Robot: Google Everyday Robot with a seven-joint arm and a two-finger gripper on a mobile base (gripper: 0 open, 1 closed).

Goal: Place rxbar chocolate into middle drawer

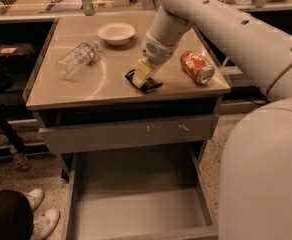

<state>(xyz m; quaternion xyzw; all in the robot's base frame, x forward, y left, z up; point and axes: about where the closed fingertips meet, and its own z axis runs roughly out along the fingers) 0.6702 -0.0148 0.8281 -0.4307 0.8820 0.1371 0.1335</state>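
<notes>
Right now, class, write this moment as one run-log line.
claw: at rxbar chocolate on cabinet top | middle drawer: open | bar: not yet in drawer

Warm, dim overhead light glares off the tabletop (98, 86) beneath the jaws.
</notes>
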